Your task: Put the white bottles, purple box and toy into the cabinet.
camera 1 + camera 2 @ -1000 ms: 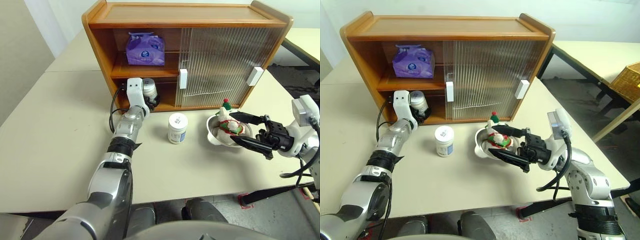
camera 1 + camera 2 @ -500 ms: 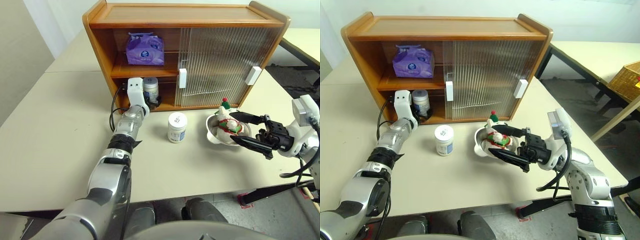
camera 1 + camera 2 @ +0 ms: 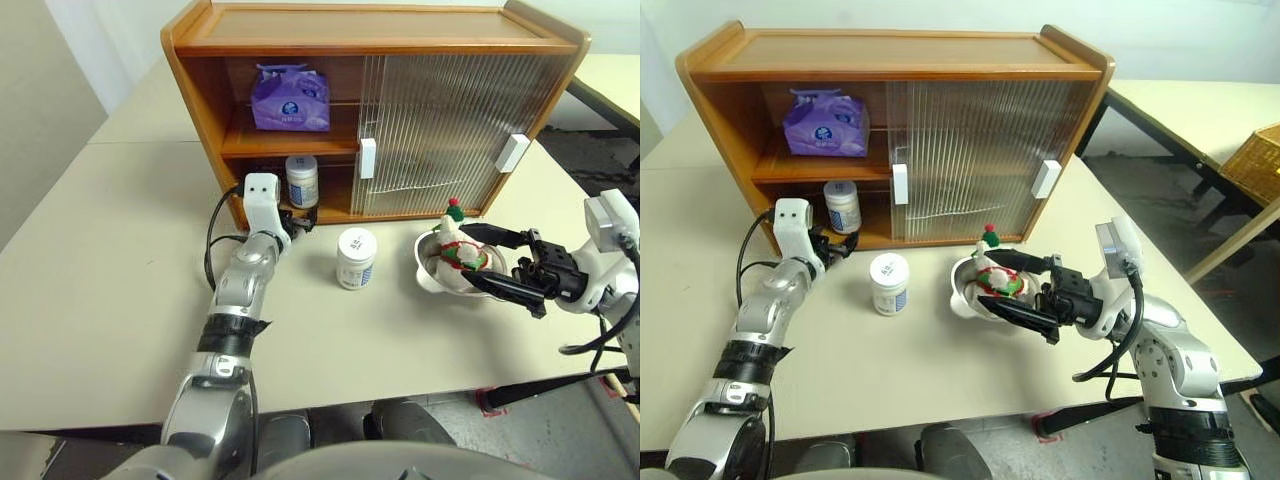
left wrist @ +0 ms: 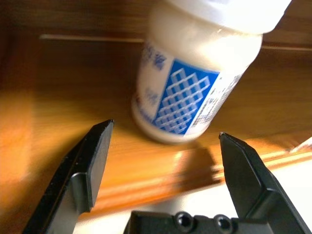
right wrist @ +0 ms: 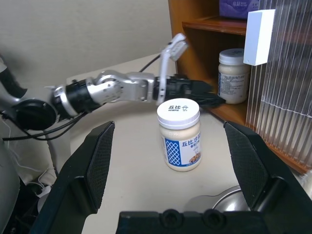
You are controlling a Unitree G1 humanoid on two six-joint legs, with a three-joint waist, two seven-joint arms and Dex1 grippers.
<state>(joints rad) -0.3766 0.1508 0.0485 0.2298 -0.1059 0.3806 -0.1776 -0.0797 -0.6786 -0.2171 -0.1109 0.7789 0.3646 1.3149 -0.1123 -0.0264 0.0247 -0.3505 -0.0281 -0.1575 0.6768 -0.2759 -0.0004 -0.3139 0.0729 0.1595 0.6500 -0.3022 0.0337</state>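
Bottle (image 3: 355, 258), table, at 5 o'clock from its twin (image 3: 301, 181) on the cabinet (image 3: 380, 30) lower shelf; box (image 3: 290, 98) at 12 on the upper shelf; toy (image 3: 457, 244) in dish (image 3: 428, 272) at 3. Left gripper (image 4: 165, 161) spread wide, empty, just short of the shelved bottle; right gripper (image 3: 478, 259) wide, straddling the dish. Table bottle judged light, rigid, smooth plastic: grip mid-body below the lid.

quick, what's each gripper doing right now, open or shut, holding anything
Left gripper: open, holding nothing, just in front of the bottle on the cabinet's lower shelf.
Right gripper: open, holding nothing.
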